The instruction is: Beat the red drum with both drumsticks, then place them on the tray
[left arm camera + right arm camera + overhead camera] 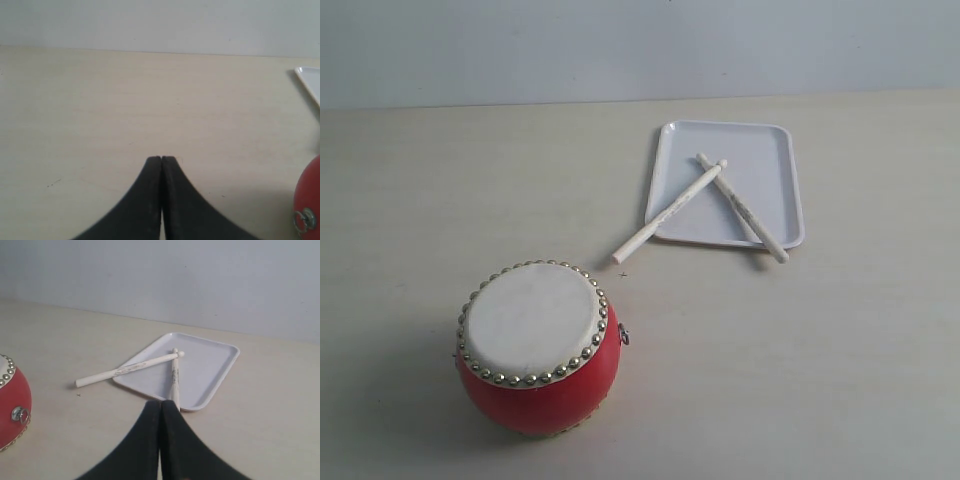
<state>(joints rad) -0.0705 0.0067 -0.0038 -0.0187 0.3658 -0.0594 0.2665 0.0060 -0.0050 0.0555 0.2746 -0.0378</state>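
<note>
Pale wooden drumsticks (670,210) lie crossed on the white plastic tray (760,145), overhanging its near edge. We judge them released: left gripper (161,159) and right gripper (160,402) are closed, empty. The round red drum (538,395) stands near the table's front edge.

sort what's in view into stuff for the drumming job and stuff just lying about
For the job: drum, drumsticks lying crossed, tray.
Lying about: nothing extra, only the table underneath.
</note>
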